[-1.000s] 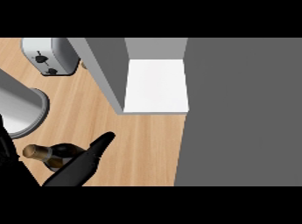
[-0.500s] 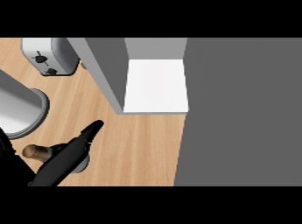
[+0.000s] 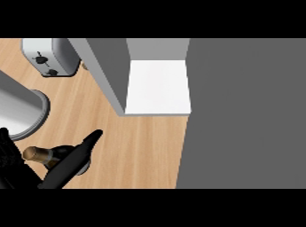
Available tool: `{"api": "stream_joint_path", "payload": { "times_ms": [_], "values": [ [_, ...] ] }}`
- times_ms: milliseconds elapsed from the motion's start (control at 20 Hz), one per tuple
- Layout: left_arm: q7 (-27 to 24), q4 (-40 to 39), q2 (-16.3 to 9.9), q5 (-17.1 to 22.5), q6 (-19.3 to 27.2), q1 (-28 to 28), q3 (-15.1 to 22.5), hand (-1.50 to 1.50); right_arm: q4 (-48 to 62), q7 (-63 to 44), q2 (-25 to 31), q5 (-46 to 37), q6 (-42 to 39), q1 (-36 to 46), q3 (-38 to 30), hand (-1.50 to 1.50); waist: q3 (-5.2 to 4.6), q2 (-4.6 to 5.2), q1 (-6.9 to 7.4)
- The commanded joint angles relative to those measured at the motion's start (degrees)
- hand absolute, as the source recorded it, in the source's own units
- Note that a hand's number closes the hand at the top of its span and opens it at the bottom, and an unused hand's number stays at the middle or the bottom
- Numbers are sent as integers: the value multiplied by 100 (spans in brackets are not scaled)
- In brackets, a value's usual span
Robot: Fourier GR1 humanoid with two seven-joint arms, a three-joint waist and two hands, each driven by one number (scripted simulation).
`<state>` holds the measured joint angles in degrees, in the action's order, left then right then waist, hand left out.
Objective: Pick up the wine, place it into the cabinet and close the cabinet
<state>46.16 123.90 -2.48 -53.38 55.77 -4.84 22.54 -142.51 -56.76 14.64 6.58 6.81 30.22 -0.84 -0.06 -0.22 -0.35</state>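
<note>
Since a second ago, we see the left hand (image 3: 73,160) has slid slightly leftward in the head view, so that its long dark shape now lies farther across the wine (image 3: 44,155). The bottle lies on its side on the wooden surface (image 3: 142,146) near the lower left, its brownish cork end pointing left, and it has barely shifted. We see the left hand's dark shape (image 3: 89,138) stretched out straight, its tip pointing up and to the right, resting over the bottle's dark body; whether this is the thumb itself or a thumb curls beneath we cannot tell, so we read the shape as straight rather than clasping.

The left hand (image 3: 1,155) shows at the lower left edge, fingers spread and upright, just beside the cork end.

Around them, the pale wood surface runs from the left edge to a broad grey wall or panel (image 3: 253,115) filling the right half. The cabinet (image 3: 156,86) stands open above the middle, its white shelf floor showing, with its grey door (image 3: 106,71) swung out along the right side. A metal toaster (image 3: 47,56) sits at the upper left, and a rounded grey cylindrical object reaches in from the left, well apart from the cabinet.
</note>
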Motion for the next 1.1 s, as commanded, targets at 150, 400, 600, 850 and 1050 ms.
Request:
{"api": "stream_joint_path", "payload": {
  "times_ms": [150,400,600,850,1050],
  "values": [
    [-731,-466,-272,991,1051,-706,275,-150,-504,-612,-37,234,295,345,21,-150,-7,-5,22],
    [-1404,-698,-686,1920,1562,-944,156,-150,-487,-247,-44,517,41,9,-205,-150,-4,3,29],
    [-2101,-1256,-697,2469,2010,-905,433,-150,-666,-554,-67,233,175,182,114,-150,-15,-12,-1],
    [-2636,-1489,-886,3177,2120,-654,305,-150,-702,-795,-3,347,269,359,-54,-150,-18,-17,-53],
    [-2915,-1476,-809,3612,2123,-776,474,-150,-613,-354,-138,240,189,43,51,-150,-14,-6,-24]
  ]
}}
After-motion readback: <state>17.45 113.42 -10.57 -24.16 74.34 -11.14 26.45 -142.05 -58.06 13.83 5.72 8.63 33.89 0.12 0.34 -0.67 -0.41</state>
